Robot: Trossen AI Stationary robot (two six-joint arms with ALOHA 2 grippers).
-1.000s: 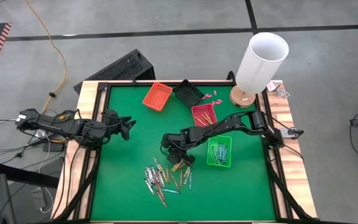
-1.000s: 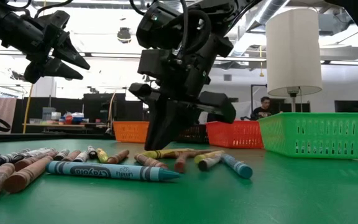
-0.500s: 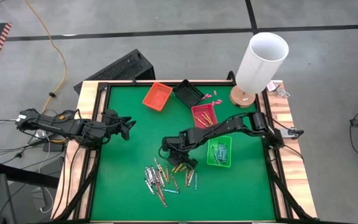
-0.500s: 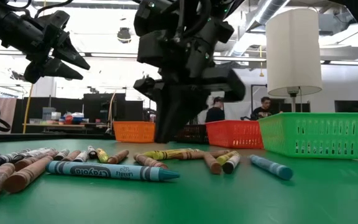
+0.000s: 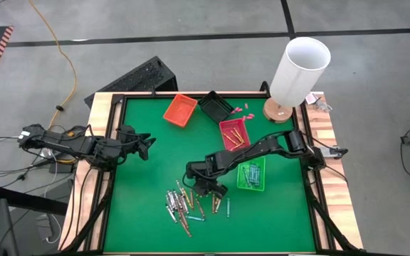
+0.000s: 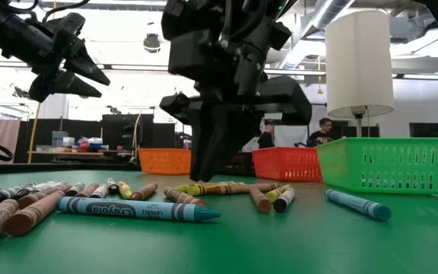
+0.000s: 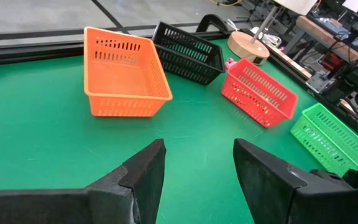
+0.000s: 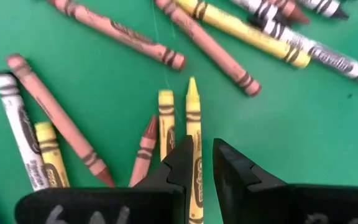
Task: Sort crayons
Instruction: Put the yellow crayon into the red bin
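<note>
Several crayons (image 5: 187,206) lie flat and scattered on the green table, with a long light-blue one (image 6: 139,209) nearest in the low view. My right gripper (image 5: 211,189) points steeply down at the far right edge of the pile. Its fingers (image 8: 204,146) stand a narrow gap apart over a yellow crayon (image 8: 193,118) that runs out from under them along the table. My left gripper (image 5: 148,144) hangs open above the table's left part with nothing between its fingers (image 7: 197,149). My right gripper has its fingertips (image 6: 207,171) down at the yellow crayon (image 6: 204,188), which lies flat on the table and runs along the fingers. One finger hides the crayon's near part, so I cannot tell whether the fingers touch it.
Four small trays stand toward the far side and the right: orange (image 5: 180,109), black (image 5: 216,105), red (image 5: 233,131) holding a few crayons, and green (image 5: 251,174) holding several. A white lamp (image 5: 297,71) stands at the far right corner. Pink bits (image 5: 239,109) lie by the black tray.
My right gripper has gone a little toward the table's near edge and tipped, its finger gap unchanged. A light-blue crayon beside it has rolled away toward the near right. A few short brown and yellow crayons next to it have shifted too.
</note>
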